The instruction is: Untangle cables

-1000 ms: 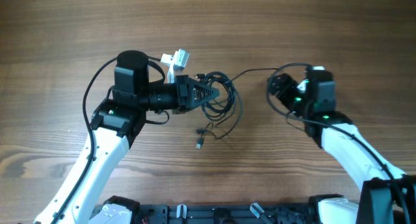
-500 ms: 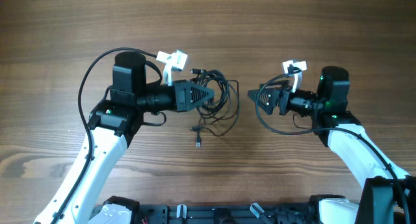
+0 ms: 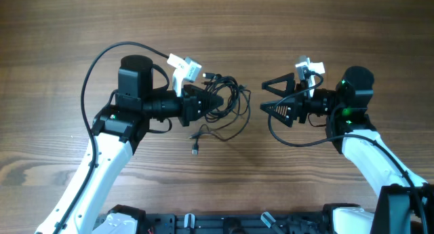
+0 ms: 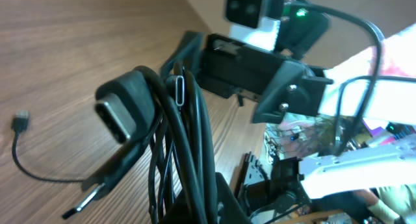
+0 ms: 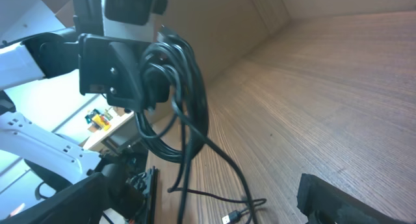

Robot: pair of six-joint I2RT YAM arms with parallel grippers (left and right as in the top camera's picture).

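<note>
The cables [image 3: 230,102] are a tangled bundle of thin black cords held well above the wooden table [image 3: 217,24], near the centre. My left gripper [image 3: 211,102] is shut on the bundle from the left. In the left wrist view the cables [image 4: 185,133] rise out of my left gripper [image 4: 218,201], with a thick plug [image 4: 120,110] at the top. One loose cord hangs down to a small plug [image 3: 194,150] on the table. My right gripper [image 3: 264,96] faces the bundle from the right, open and holding nothing. From the right wrist the cables [image 5: 182,100] hang ahead of my right gripper [image 5: 214,208].
Thicker black arm cables loop beside each arm: one [image 3: 91,78] arcs over the left arm and one [image 3: 288,138] sags below the right wrist. A black rail [image 3: 224,224] runs along the table's near edge.
My right gripper has swung round to face left and come in toward the bundle with its jaws wider. The left gripper has shifted slightly with the bundle, and the dangling plug has moved left.
</note>
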